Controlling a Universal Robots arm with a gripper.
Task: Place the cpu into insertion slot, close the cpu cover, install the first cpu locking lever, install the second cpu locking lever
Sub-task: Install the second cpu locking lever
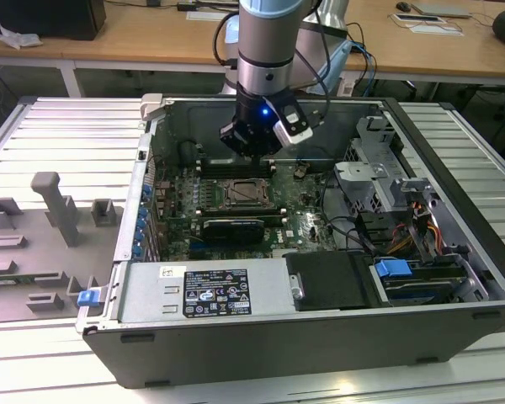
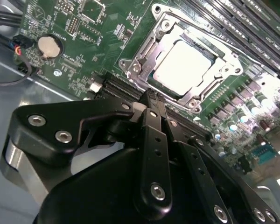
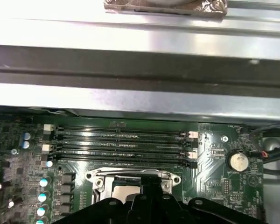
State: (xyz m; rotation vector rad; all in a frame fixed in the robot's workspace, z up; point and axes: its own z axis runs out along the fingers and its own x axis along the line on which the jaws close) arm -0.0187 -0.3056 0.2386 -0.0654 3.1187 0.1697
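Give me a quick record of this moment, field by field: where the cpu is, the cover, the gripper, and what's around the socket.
cpu: seated in the insertion slot, silver top showing
cpu cover: down over the slot, framing the cpu
gripper: shut, empty, fingertips at the slot's edge
memory slots: beside the slot, four in a row
coin battery: on the green board, apart from the slot
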